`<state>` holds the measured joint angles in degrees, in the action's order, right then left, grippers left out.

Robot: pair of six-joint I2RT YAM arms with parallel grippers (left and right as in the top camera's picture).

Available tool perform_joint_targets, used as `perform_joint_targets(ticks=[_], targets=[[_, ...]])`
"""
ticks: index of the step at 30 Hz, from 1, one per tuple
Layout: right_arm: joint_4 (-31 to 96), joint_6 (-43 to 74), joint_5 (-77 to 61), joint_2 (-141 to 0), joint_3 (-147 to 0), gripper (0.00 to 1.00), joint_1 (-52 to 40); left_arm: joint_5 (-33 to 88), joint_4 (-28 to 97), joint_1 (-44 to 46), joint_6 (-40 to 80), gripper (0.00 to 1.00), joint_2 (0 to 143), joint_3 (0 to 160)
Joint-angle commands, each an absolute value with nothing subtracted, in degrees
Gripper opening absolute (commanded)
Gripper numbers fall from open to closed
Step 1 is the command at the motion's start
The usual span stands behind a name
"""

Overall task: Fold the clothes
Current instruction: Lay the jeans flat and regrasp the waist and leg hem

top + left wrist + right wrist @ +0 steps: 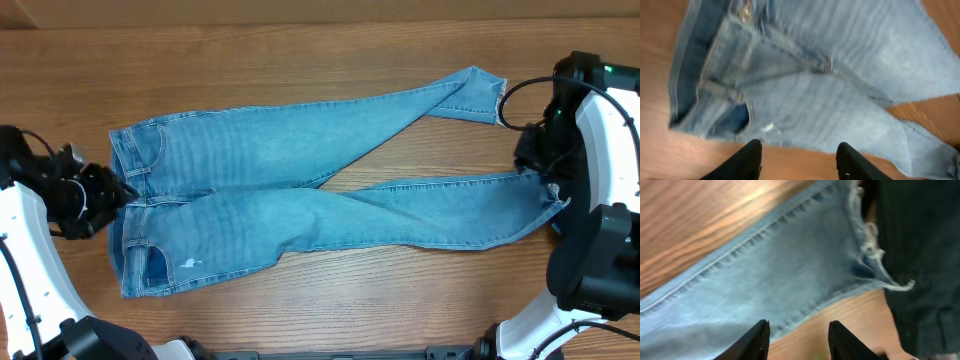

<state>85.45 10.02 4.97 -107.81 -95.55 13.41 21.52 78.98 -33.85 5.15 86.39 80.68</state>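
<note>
The light blue jeans (300, 185) lie spread flat on the wooden table, waistband at the left, two legs running right with frayed hems. My left gripper (105, 195) is open just left of the waistband; the left wrist view shows its fingers (799, 160) over bare wood in front of the waistband and pocket (765, 85). My right gripper (548, 175) is open above the near leg's hem; the right wrist view shows its fingers (799, 340) at the edge of that leg (780, 275), frayed hem at the right.
The wooden table (300, 60) extends behind and in front of the jeans. The right arm's dark body (600, 260) stands by the near hem, and black cloth beside the hem shows as a dark mass in the right wrist view (920, 255).
</note>
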Motion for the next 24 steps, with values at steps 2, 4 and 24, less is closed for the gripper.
perform_joint_targets(ticks=[2, 4, 24], targets=[[78.5, 4.2, -7.3, -107.4, -95.4, 0.38, 12.5, 20.8, 67.7, -29.7, 4.5, 0.1, 88.7, 81.7], [71.8, 4.2, -8.7, -107.4, -95.4, 0.31, 11.4, 18.4, 64.2, -24.9, 3.6, 0.04, 93.9, 81.7], [38.5, 6.0, -6.1, -130.9, -95.1, 0.87, 10.7, 14.4, 50.7, -18.6, 1.0, 0.08, 124.2, 81.7]])
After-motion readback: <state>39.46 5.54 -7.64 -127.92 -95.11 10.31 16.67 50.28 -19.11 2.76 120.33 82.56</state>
